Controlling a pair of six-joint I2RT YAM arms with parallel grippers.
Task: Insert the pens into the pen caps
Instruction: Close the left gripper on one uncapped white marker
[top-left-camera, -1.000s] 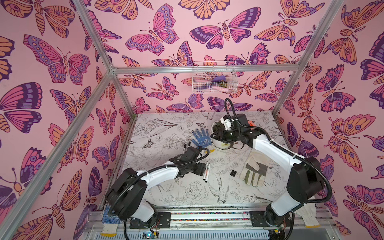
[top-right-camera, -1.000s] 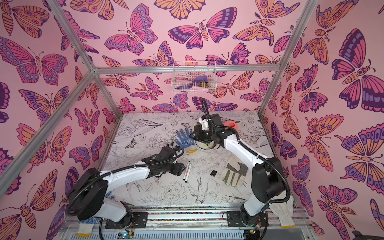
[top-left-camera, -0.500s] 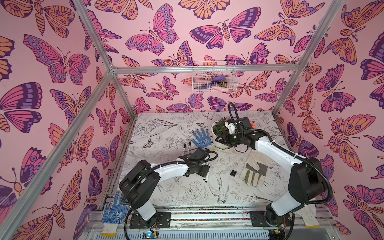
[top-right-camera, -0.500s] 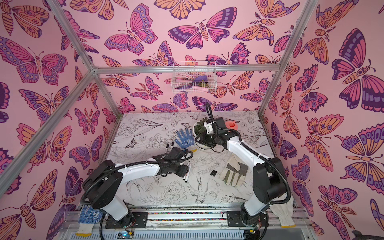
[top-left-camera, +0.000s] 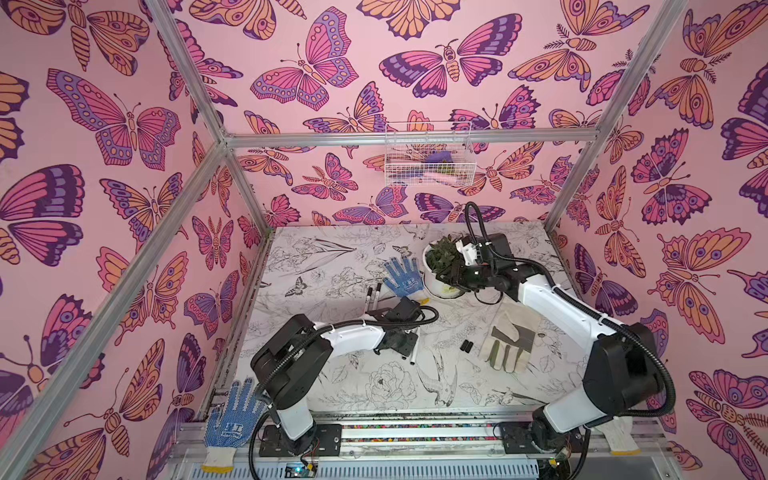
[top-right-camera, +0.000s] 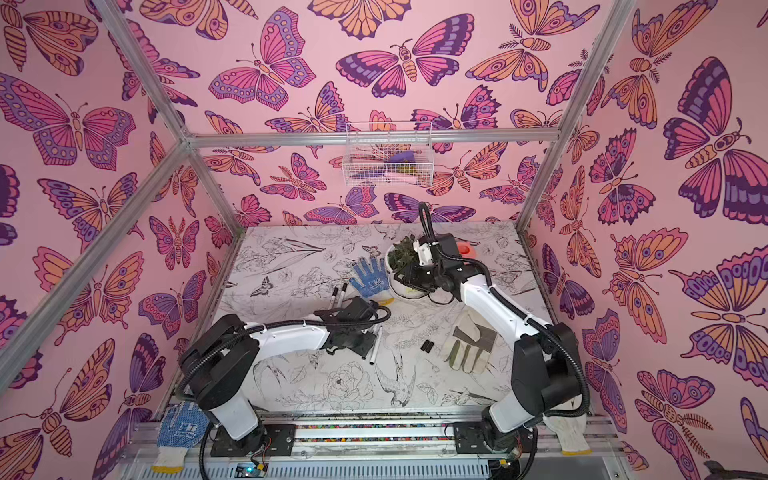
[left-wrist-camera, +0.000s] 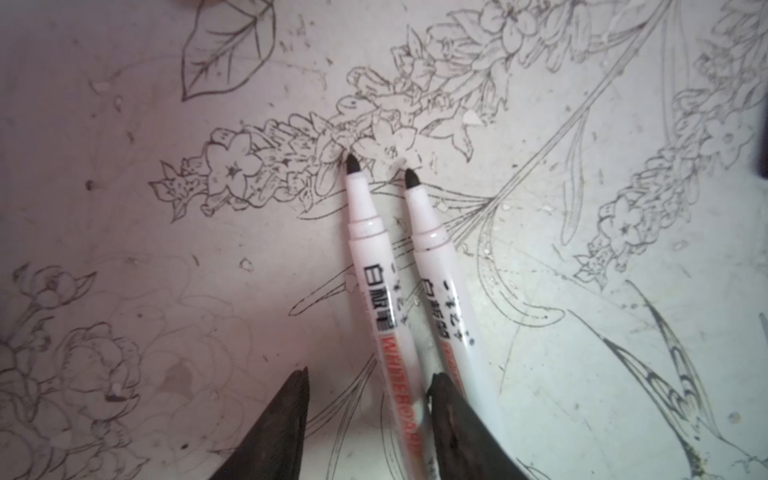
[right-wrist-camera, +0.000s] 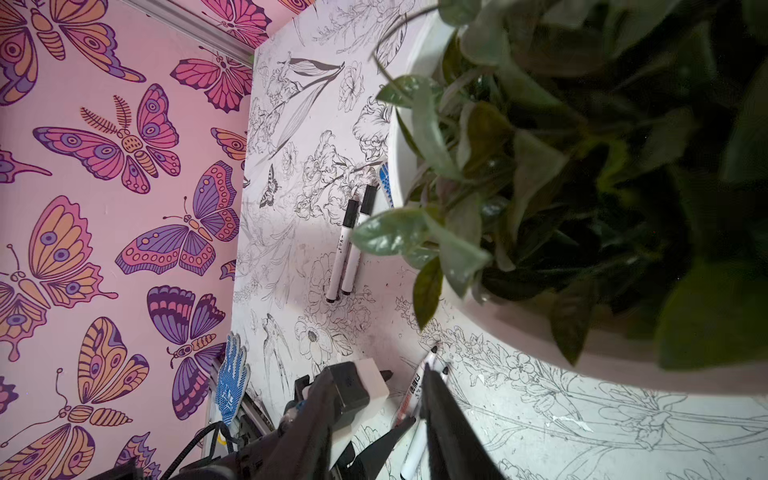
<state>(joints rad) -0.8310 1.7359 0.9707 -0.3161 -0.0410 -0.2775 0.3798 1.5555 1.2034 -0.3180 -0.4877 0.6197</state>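
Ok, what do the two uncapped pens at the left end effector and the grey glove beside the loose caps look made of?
The uncapped pens look like glossy white plastic: highlights run along the barrels, and the dark matte tips look like felt. The grey glove is likely suede or canvas, matte, in grey and beige panels with no shine; it is too small to settle which.

Blue dotted glove (top-left-camera: 402, 277) just beside a white plant pot (top-left-camera: 437, 289) — grey work glove (top-left-camera: 509, 343) well apart.
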